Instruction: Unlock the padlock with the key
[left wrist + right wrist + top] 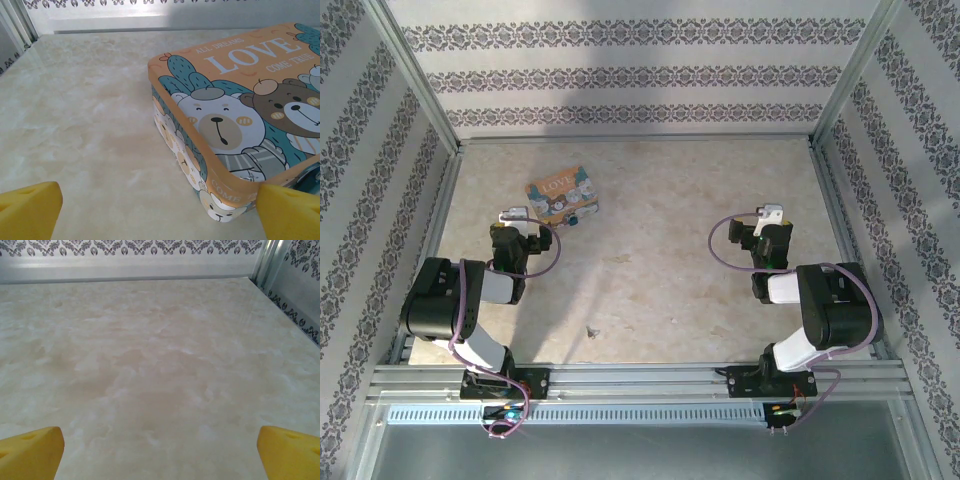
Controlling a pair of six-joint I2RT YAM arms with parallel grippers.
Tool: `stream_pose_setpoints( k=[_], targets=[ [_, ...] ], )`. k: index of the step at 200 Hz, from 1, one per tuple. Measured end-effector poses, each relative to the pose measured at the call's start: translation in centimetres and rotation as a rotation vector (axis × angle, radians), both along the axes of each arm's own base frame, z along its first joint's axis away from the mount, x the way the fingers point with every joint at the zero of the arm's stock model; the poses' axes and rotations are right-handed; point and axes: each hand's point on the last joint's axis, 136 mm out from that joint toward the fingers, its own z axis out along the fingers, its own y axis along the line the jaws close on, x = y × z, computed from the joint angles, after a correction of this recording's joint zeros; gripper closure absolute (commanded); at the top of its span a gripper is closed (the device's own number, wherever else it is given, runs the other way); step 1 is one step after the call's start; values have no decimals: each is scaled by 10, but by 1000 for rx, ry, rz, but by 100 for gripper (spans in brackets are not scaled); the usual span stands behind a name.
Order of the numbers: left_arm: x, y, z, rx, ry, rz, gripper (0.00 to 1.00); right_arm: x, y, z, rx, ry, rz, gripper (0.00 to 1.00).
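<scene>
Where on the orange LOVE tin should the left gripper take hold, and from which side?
Grip the orange LOVE tin across two opposite straight side walls, at mid-length, coming from above. It lies flat with a broad smooth lid, and its corners are rounded, so a hold there would probably slip. The left gripper now faces a corner.

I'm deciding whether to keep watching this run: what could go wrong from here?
The open left gripper sits close to the corner of the orange LOVE box; advancing, a fingertip could shove the box aside. The small blue-and-silver piece at the box's near edge is tiny, so a grasp there may miss or slip.
</scene>
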Motion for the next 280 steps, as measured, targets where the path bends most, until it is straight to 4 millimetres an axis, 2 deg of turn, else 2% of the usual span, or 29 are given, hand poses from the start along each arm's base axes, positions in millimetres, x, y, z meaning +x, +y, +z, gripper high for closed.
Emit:
stream_pose_setpoints(
  k=[196, 215, 229, 251, 280],
  targets=[
    [-2, 2, 2, 4, -5, 11, 1, 0, 0, 0, 0, 0, 1, 2],
    [-10, 3, 20, 4, -34, 13, 1, -1, 1, 3, 1, 2, 3, 2],
    [-15, 3, 51, -1, -100, 18, 1, -3, 1, 13, 1, -12, 4, 2],
    [-26, 7, 97, -38, -206, 46, 1, -8, 1, 41, 7, -56, 5, 2],
    [-35, 6, 124, -128, -192, 65, 1, -19, 7, 84, 54, -103, 27, 2]
  ],
)
